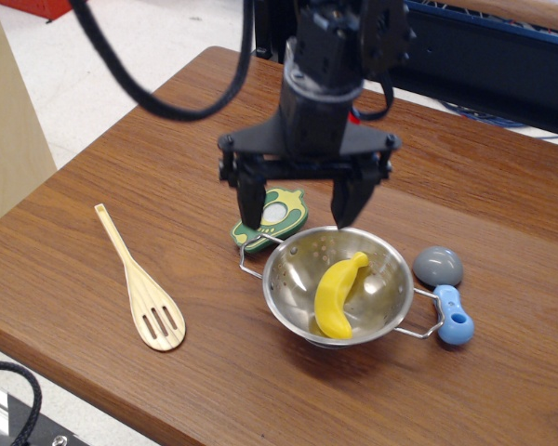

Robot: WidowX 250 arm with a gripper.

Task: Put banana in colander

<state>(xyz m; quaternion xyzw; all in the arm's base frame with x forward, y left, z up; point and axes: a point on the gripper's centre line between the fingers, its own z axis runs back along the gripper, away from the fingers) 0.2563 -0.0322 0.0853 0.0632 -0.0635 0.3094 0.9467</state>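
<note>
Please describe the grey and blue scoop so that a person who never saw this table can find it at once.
Find the shiny steel colander with the banana inside, on the wooden table. The scoop lies just right of it, beside its wire handle. It alone has a grey rounded head and a light blue handle.
</note>
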